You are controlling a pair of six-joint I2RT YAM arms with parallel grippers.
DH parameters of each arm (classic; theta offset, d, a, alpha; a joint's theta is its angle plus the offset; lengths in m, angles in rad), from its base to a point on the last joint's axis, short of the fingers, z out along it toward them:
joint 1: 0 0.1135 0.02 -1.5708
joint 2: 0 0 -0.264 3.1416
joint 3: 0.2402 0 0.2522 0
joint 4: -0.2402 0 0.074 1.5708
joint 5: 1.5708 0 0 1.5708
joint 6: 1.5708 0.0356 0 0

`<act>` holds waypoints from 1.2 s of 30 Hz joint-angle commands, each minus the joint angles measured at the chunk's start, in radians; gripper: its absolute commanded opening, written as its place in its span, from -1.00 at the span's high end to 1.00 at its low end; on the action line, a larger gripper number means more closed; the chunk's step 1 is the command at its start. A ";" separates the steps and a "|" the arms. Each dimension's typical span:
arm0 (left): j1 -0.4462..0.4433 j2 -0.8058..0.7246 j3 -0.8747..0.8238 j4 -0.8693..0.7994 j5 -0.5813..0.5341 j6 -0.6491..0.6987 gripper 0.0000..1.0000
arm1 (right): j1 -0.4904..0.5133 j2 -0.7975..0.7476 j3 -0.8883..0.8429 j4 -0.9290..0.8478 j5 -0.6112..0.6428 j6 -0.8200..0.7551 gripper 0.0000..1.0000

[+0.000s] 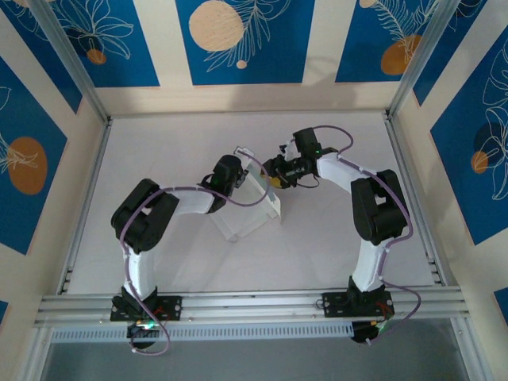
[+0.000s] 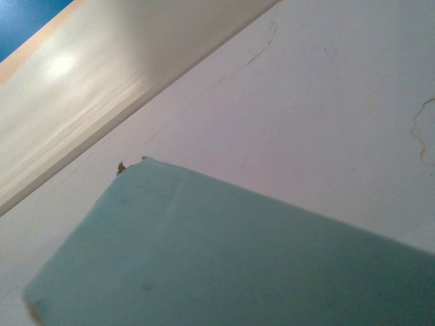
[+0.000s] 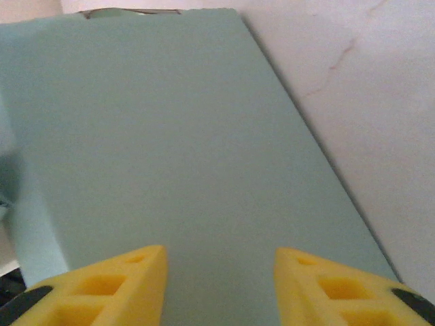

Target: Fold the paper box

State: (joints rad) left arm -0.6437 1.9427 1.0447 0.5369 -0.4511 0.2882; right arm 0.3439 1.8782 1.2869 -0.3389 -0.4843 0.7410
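Note:
The paper box [image 1: 252,208] is pale card standing partly raised near the middle of the white table [image 1: 317,254]. My left gripper [image 1: 232,170] is at its upper left edge. In the left wrist view a pale green panel of the paper box [image 2: 224,258] lies close to the lens and hides the fingers, so any grip on it is hidden. My right gripper [image 1: 275,176] is at the box's upper right corner. Its yellow fingers [image 3: 129,282] stand apart over a flat panel of the paper box [image 3: 177,129], with nothing between them; the right gripper [image 3: 219,251] is open.
A metal rail [image 1: 254,305] runs along the near edge by both arm bases. Slanted frame posts [image 1: 71,63] and blue patterned walls enclose the table. A cream back ledge [image 2: 102,88] is close behind the box. Hairline cracks mark the tabletop [image 3: 340,61].

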 commanded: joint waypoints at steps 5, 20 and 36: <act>0.027 -0.018 -0.012 -0.100 0.163 -0.009 1.00 | -0.010 -0.100 0.095 -0.181 0.046 -0.181 -0.25; 0.046 -0.028 -0.006 -0.140 0.265 -0.021 1.00 | 0.039 -0.019 0.096 -0.204 0.118 -0.240 -0.13; 0.060 -0.055 -0.040 -0.128 0.302 -0.034 0.45 | 0.041 0.014 0.087 -0.221 0.175 -0.281 0.31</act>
State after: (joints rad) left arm -0.5907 1.9137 1.0431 0.4553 -0.1825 0.2588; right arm 0.3824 1.8606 1.3930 -0.5179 -0.3389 0.4572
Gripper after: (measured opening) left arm 0.248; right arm 0.353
